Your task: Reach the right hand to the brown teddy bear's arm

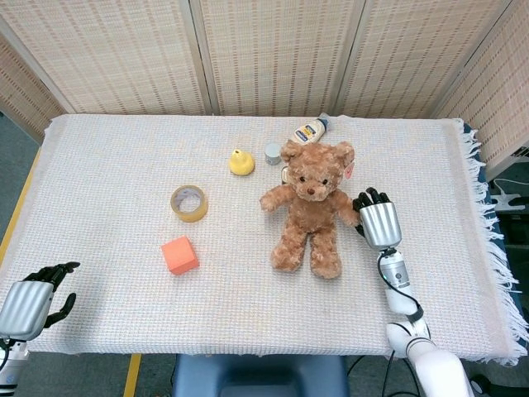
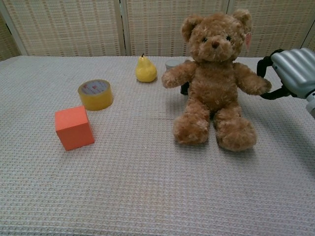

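The brown teddy bear [image 1: 310,211] [image 2: 214,83] sits upright at the middle right of the cloth-covered table. Its arm [image 1: 347,213] [image 2: 251,78] on the right side of the views stretches toward my right hand [image 1: 380,223] [image 2: 295,71]. That hand's dark fingers curl around the paw end of the arm and hold it. My left hand [image 1: 29,302] hangs off the table's front left corner, holding nothing, with thumb and fingers apart. The chest view does not show it.
A yellow tape roll [image 1: 189,203] [image 2: 95,94] and an orange cube [image 1: 179,254] [image 2: 74,127] lie left of the bear. A yellow pear [image 1: 241,162] [image 2: 145,70], a small grey cap [image 1: 273,152] and a lying bottle [image 1: 310,129] sit behind it. Fringe [image 1: 488,223] marks the right table edge.
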`<action>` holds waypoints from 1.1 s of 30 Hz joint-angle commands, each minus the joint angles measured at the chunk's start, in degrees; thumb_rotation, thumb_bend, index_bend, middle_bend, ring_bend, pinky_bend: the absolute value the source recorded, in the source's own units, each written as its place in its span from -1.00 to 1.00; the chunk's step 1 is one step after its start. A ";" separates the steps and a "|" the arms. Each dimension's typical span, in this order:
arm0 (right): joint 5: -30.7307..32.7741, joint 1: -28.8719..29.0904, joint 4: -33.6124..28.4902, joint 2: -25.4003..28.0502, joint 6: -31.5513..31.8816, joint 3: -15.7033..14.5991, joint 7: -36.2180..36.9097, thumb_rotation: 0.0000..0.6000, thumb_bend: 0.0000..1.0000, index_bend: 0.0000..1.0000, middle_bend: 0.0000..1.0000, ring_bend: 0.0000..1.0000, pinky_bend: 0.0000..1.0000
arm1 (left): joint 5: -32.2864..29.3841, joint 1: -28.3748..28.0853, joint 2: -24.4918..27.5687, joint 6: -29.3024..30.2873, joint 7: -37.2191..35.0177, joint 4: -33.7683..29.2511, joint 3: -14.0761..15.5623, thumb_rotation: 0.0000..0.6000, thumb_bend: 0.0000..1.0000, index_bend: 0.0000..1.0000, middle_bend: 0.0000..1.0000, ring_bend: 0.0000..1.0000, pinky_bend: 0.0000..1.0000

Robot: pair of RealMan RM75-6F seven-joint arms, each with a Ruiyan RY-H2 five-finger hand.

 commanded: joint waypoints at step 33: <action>1.61 0.36 -1.14 1.03 3.62 0.76 0.57 1.00 -0.66 0.22 -0.06 -0.40 -0.04 | 0.04 -0.10 0.04 -0.23 0.69 -0.43 0.17 1.00 -0.21 -0.52 -0.34 -0.35 -0.01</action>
